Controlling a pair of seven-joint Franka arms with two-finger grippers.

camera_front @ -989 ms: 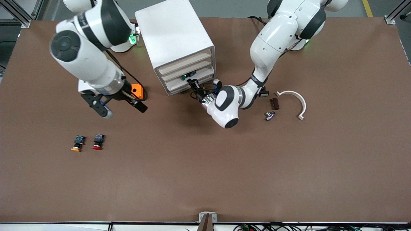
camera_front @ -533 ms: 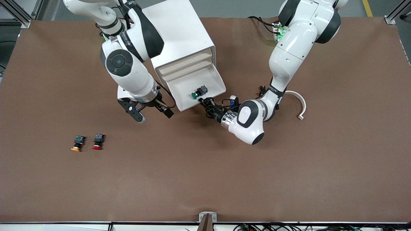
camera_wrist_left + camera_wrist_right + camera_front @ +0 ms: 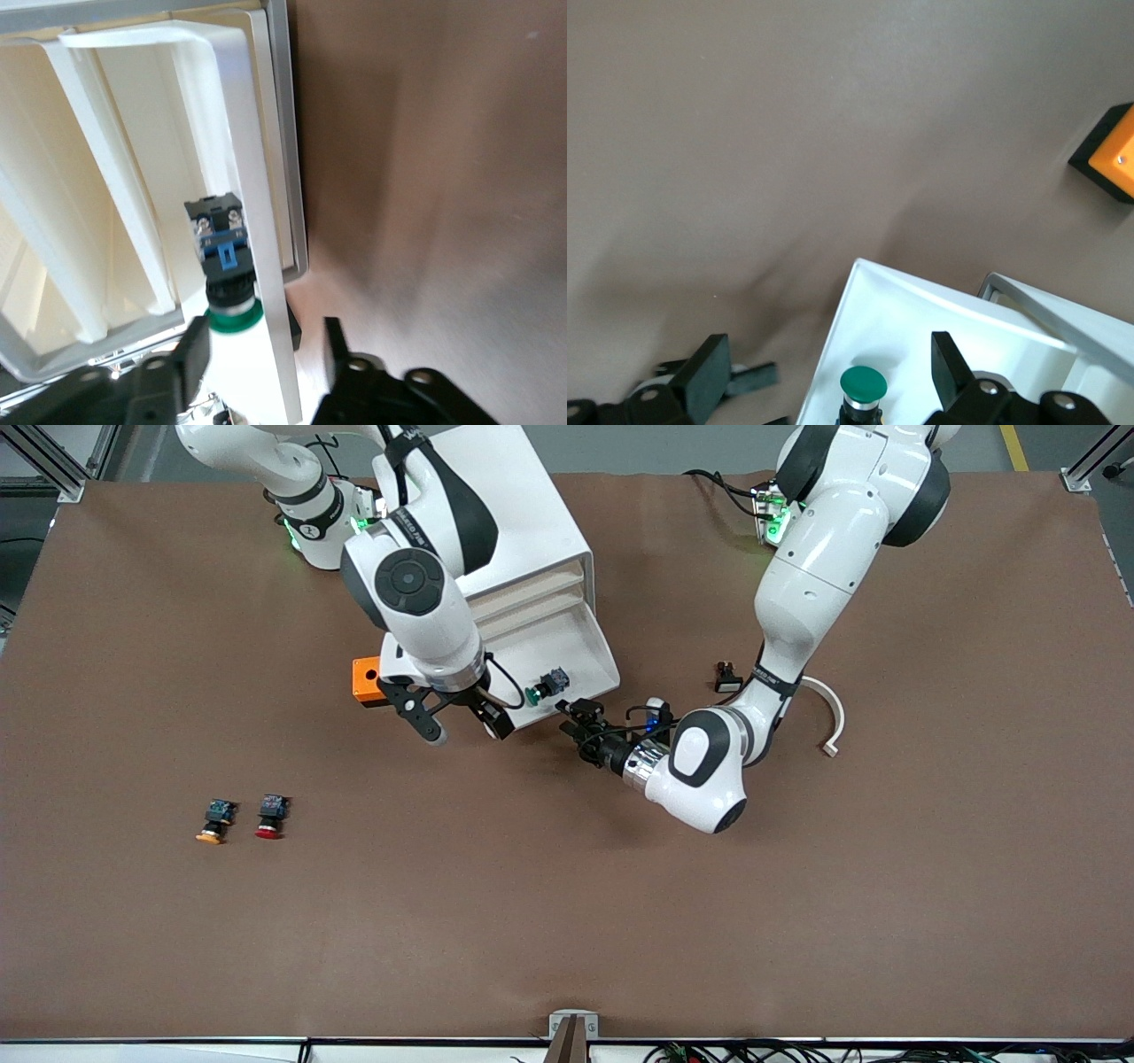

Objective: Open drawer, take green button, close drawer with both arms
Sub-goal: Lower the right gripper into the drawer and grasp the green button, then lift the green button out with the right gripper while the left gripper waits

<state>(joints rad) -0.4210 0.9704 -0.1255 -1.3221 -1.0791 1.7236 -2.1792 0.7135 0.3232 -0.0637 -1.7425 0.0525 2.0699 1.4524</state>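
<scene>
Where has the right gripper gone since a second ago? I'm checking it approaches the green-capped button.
Yes: the right gripper has moved from above the table to the open white plastic drawer.

Button [image 3: 547, 685] in the pulled-out drawer [image 3: 592, 657] – right end effector [image 3: 463, 726] over its front edge

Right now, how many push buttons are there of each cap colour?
Green cap, lying in the open drawer: 1
Red cap, on the table: 1
Orange cap, beside the red one: 1
Total: 3
</scene>
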